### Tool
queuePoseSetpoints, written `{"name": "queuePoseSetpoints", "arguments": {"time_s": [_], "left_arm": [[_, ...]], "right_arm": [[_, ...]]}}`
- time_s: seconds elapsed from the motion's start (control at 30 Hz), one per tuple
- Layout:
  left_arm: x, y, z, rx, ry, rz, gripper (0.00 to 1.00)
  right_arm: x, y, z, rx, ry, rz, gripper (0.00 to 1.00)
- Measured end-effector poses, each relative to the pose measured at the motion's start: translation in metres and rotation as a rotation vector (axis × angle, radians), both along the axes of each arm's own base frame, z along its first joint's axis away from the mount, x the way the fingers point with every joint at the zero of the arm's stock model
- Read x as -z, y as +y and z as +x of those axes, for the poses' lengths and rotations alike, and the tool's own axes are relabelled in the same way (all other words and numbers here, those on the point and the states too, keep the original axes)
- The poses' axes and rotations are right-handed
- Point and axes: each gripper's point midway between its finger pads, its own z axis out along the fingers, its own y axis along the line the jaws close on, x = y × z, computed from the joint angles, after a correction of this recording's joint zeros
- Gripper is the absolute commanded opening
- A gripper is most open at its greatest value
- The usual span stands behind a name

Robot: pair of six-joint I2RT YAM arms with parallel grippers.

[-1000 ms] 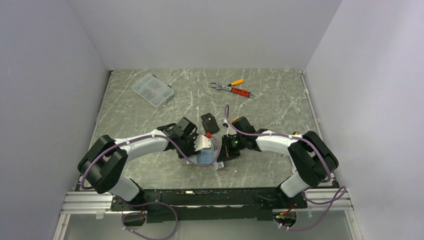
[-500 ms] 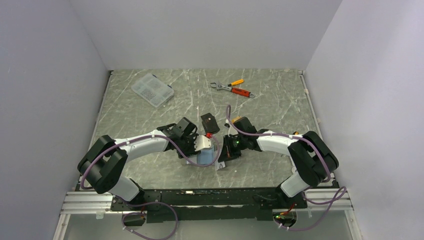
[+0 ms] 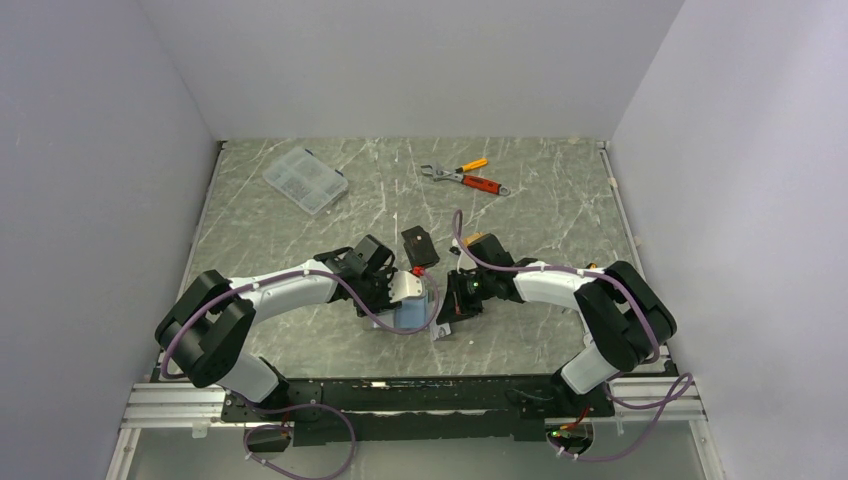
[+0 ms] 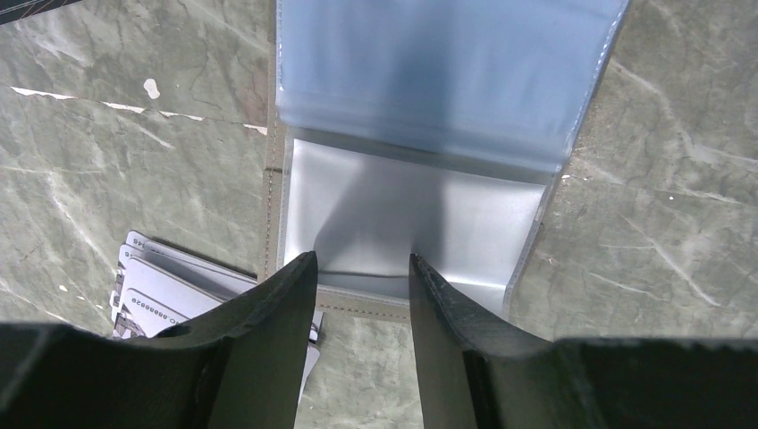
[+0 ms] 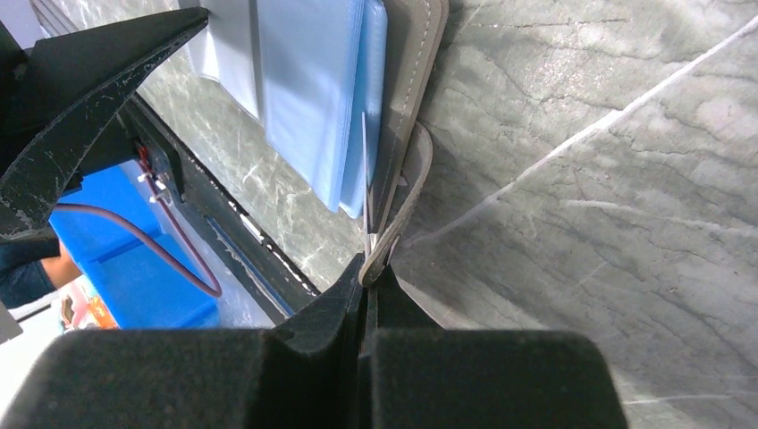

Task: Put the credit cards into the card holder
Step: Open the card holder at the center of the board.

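Note:
The card holder [image 3: 412,303] lies open on the table between my two grippers, its blue-grey lining [image 4: 429,80] and a silvery pocket [image 4: 420,223] facing up. My left gripper [image 4: 362,261] stands open over the holder's near edge, and nothing is gripped between its fingers. My right gripper [image 5: 369,268] is shut on a credit card beside the holder's taupe snap tab [image 5: 398,223]. Silvery-grey credit cards [image 4: 165,281] lie fanned on the table next to the holder. A black card [image 3: 420,245] lies just beyond it.
A clear compartment box [image 3: 305,180] sits at the back left. The orange-handled wrench and pliers [image 3: 468,178] lie at the back centre. White walls close in both sides and the rear.
The right gripper has edged slightly away from the card holder. The left gripper and the cards on the table have stayed in place.

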Motion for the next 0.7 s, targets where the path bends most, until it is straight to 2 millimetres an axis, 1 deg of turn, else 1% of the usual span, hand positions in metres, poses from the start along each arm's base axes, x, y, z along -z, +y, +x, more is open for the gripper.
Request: {"name": "queuePoseSetpoints", "arguments": {"time_s": [0.33, 0.5, 0.7], "left_arm": [[0.000, 0.000, 0.000, 0.001, 0.000, 0.000, 0.47], [0.000, 0.000, 0.000, 0.002, 0.000, 0.001, 0.46], [0.000, 0.000, 0.000, 0.005, -0.002, 0.001, 0.46]], "right_arm": [[0.000, 0.000, -0.002, -0.008, -0.007, -0.009, 0.00], [-0.006, -0.003, -0.002, -0.005, -0.029, -0.024, 0.00], [-0.014, 0.001, 0.005, -0.003, -0.054, -0.010, 0.00]]}}
